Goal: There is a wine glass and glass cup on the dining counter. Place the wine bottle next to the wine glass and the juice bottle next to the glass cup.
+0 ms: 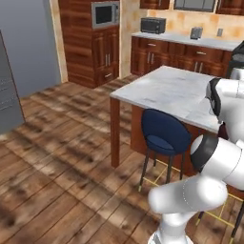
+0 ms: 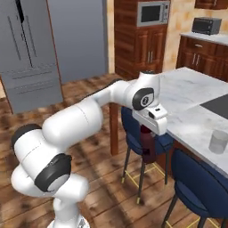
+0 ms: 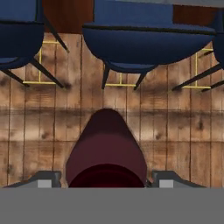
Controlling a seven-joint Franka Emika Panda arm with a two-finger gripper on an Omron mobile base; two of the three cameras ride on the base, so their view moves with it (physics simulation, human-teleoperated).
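1. Gripper clamped on the juice bottle; jaws set either side of the stubby dark maroon body, pointing straight down, seen in the right base view.
2. Juice bottle hanging in the air beside the dining counter, below the level of the marble top, over the wooden floor and in front of a blue stool.
3. Hand view: maroon bottle seen end-on between the two finger tips, touching both, with wood planks and dark blue stools beyond.
4. Glass cup standing upright on the marble near the counter's front edge, right of the gripper and well apart from the bottle.
5. Dark flat panel set in the marble behind the glass cup.
6. Left base view: white arm filling the lower right, dining counter with reddish wood legs, one blue stool tucked at its edge.
7. Background: microwave built into the wooden cabinets, grey fridge at left, toaster oven on the wall counter.
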